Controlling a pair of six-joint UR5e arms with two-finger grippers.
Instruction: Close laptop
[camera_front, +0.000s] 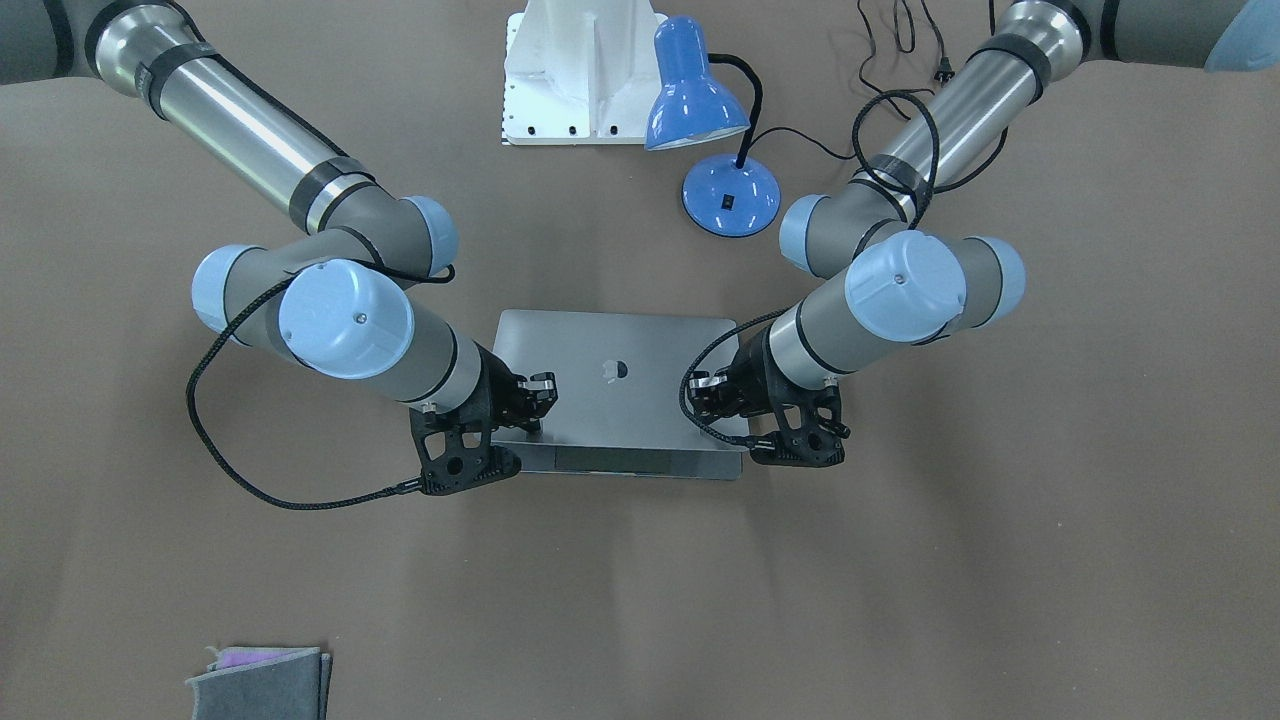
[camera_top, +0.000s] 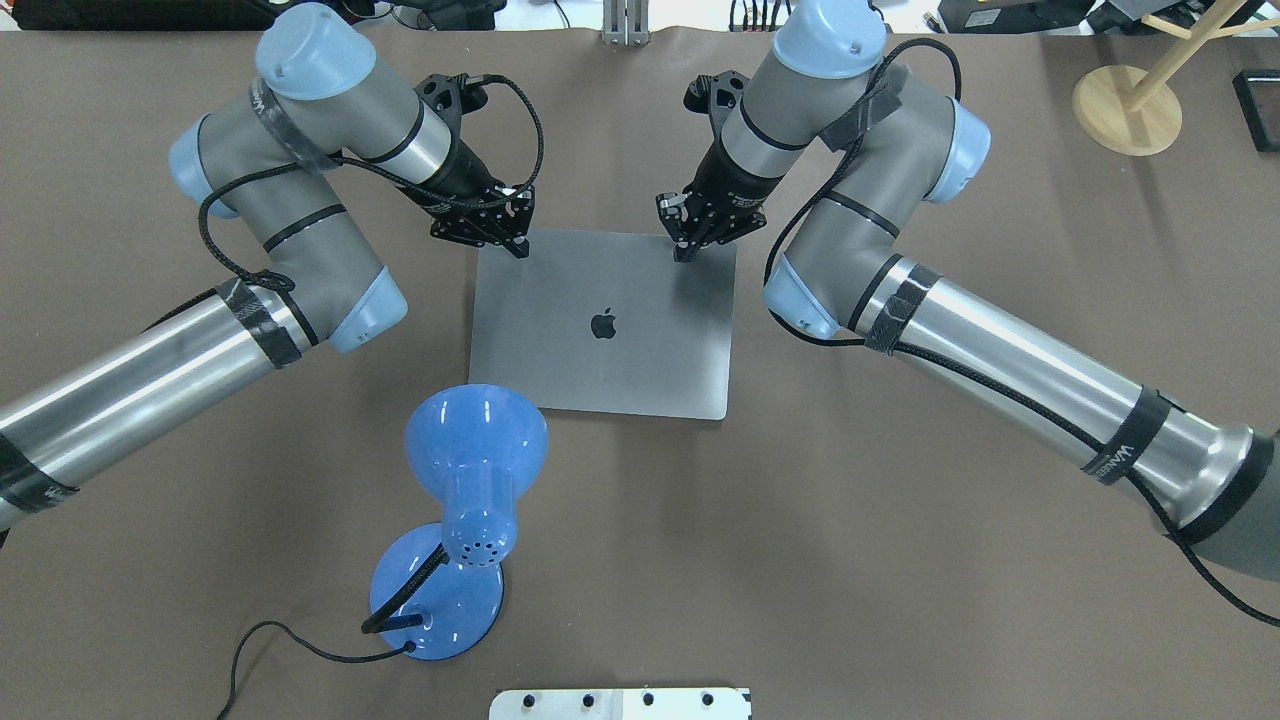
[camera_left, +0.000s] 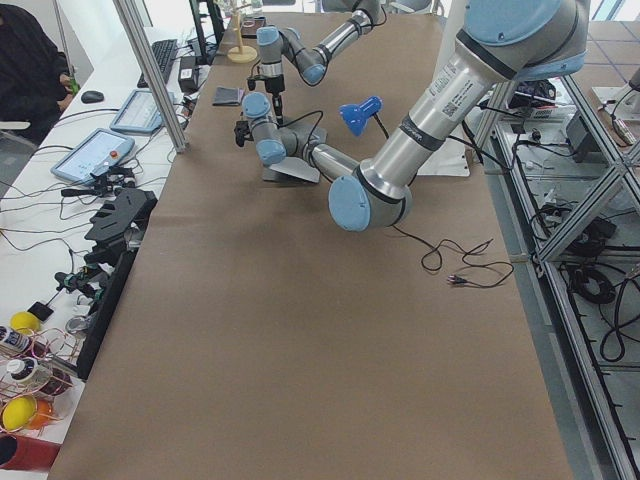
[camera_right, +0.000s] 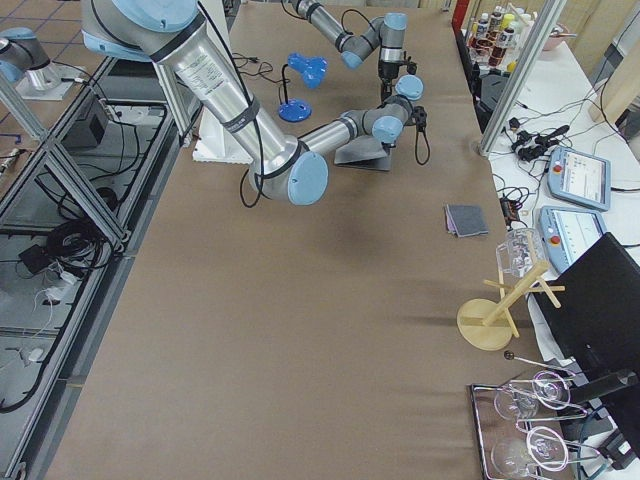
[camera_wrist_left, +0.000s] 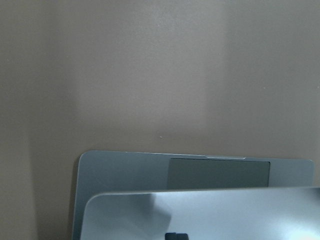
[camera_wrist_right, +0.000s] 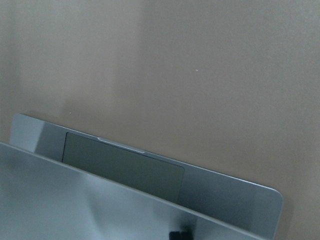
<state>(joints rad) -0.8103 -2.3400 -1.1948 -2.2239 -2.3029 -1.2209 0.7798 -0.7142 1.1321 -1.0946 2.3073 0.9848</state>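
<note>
- Overhead exterior: my left tool (camera_top: 518, 243) and right tool (camera_top: 684, 250) are clenched, empty, tips on the laptop (camera_top: 603, 325) lid.
- Lid not flush yet; I press both corners down evenly, gently.

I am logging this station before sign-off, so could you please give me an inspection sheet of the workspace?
Surface: brown table, matte and flat.
Job's things: laptop, lid lowered almost flat; a strip of base with the trackpad shows beyond it.
Clutter: blue desk lamp; grey felt pouch near the table edge.
Grippers: left gripper and right gripper both shut, tips at the lid's far corners.
Cables: lamp cord trails on the table; wrist camera cables loop off both arms.
Surroundings: wooden stand; white mounting plate.
</note>
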